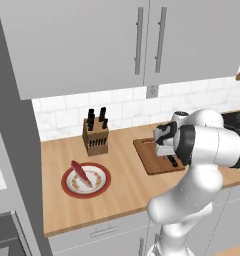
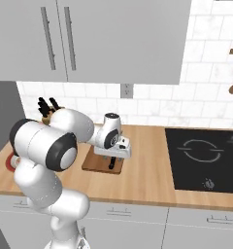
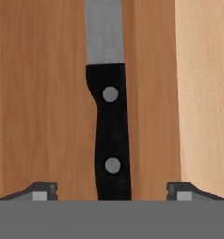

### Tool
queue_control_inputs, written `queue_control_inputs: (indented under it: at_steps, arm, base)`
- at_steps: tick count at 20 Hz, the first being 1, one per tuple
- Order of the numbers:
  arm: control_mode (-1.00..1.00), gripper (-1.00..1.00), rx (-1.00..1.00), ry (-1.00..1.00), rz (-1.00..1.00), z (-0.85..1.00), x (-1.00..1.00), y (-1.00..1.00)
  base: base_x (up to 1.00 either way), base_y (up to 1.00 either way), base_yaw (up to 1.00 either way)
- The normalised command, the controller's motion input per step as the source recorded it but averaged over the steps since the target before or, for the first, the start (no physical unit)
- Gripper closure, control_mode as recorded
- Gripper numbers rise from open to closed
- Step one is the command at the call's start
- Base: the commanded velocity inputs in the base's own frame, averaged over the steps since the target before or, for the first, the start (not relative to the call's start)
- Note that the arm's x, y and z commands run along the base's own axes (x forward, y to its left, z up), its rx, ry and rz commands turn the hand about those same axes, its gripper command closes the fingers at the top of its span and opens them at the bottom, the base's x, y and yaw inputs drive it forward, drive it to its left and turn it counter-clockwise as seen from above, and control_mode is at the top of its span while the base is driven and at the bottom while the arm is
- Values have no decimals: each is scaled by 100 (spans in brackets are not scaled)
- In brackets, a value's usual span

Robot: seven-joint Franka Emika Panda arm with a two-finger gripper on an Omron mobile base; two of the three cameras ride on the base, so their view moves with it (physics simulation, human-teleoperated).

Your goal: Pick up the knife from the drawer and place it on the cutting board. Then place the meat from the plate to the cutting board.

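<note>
Knife [image 3: 109,121] lies flat on the cutting board [image 3: 44,102], black handle at frame centre between the spread tips of the released claw [image 3: 112,191], which touch nothing. Left base view shows meat [image 1: 81,173] on the plate [image 1: 86,180], lower left, beside the knife block [image 1: 95,135]. Arm bends low over the counter [image 1: 132,195].
</note>
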Motion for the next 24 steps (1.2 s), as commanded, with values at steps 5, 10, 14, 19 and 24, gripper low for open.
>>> queue_control_inputs:
  at_steps: [5, 10, 14, 19, 24]
  arm:
    - [-100, -100, -7, -12, 0, 43, -6, 31]
    - [-100, -100, 0, -9, 5, 34, -26, 50]
    - [-100, -100, 0, -3, 3, 23, -14, 85]
    - [-100, -100, 0, -3, 2, 4, -27, 98]
    - [-100, -100, 0, 0, 10, 15, -49, 100]
  base:
    - [0, 0, 0]
    - [0, 0, 0]
    - [0, 0, 0]
    - [0, 0, 0]
    - [0, 0, 0]
